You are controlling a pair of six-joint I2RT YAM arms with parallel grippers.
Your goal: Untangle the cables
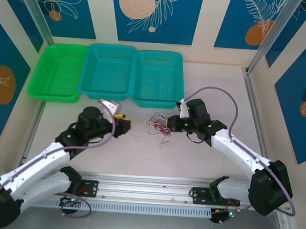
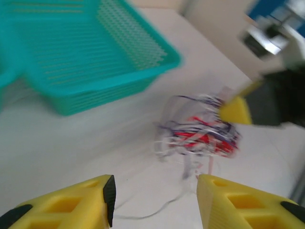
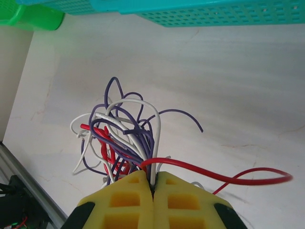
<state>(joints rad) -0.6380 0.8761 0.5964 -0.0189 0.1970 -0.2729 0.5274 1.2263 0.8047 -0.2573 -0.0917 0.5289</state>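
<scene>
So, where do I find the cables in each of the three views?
Top external: the cables lie at the centre, just below the teal basket.
Left wrist: cables right of centre, blurred; basket upper left.
Right wrist: cables at lower centre, pinched in the shut right gripper; basket along the top.
Shared landmark: the teal basket.
</scene>
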